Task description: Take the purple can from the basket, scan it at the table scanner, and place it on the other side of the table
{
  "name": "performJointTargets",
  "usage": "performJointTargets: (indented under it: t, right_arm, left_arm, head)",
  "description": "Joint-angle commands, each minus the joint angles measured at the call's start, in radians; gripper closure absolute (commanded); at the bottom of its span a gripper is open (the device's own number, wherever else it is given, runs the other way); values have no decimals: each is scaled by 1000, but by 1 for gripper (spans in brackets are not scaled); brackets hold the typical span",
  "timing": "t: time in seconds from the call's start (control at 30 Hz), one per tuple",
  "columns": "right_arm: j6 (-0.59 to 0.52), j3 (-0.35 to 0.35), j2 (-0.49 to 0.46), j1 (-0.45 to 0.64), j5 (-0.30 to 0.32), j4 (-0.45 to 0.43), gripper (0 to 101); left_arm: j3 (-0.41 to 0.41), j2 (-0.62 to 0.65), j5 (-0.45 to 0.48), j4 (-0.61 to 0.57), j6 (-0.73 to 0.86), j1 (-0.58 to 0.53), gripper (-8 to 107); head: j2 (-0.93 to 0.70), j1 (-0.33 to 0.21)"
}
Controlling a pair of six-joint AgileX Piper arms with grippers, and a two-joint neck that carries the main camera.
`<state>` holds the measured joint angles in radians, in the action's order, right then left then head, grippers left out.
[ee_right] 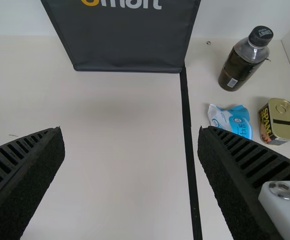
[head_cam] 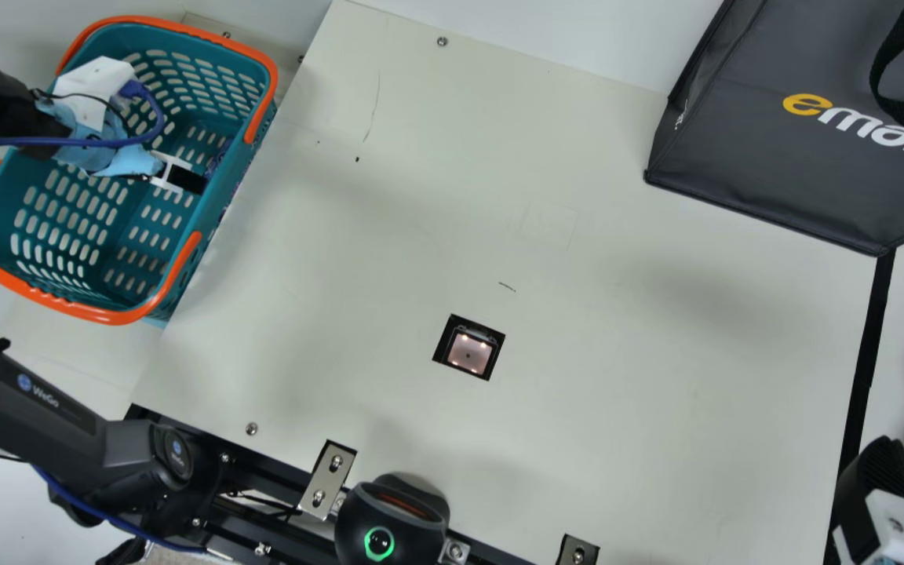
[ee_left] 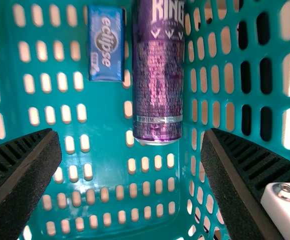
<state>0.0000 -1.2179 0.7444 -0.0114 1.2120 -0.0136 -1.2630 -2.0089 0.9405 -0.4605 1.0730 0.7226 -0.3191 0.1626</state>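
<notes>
The table (head_cam: 389, 235) was cream. The purple can (ee_left: 158, 90) lay in the basket (ee_left: 105, 102), near a blue box (ee_left: 106, 45). The left claw (ee_left: 132, 136) and right claw (ee_right: 131, 132) were open. Gripping just its end could have made the can slip.

left pincer (head_cam: 183, 176) spread, right pincer (head_cam: 882, 480) spread

purple can (ee_left: 158, 85): purple, pale lettering, silvery band | basket (head_cam: 220, 188): teal, rows of slots | basket handles (head_cam: 111, 317): orange | small box (ee_left: 106, 65): blue, white lettering | scanner (head_cam: 468, 353): black, pane glows pinkish | table (head_cam: 617, 408): cream | bag (head_cam: 774, 173): charcoal, yellow-and-white print | strip (head_cam: 868, 353): black | packet (ee_right: 232, 120): white and blue
</notes>
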Motion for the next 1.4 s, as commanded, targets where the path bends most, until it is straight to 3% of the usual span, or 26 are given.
performJointTargets:
  t: [0.0,0.43,1.37]
  right_arm:
    - [0,0,0,0,0,0,6]
    - [0,0,0,0,1,0,6]
    - [0,0,0,0,1,0,6]
  left_arm:
    - [4,-8,1,-4,10,1,9]
    - [-10,-73,-6,-7,23,-21,9]
    - [-205,-258,49,39,-114,-108,9]
  head:
    - [-2,-24]
    - [-2,-24]
    - [-2,-24]
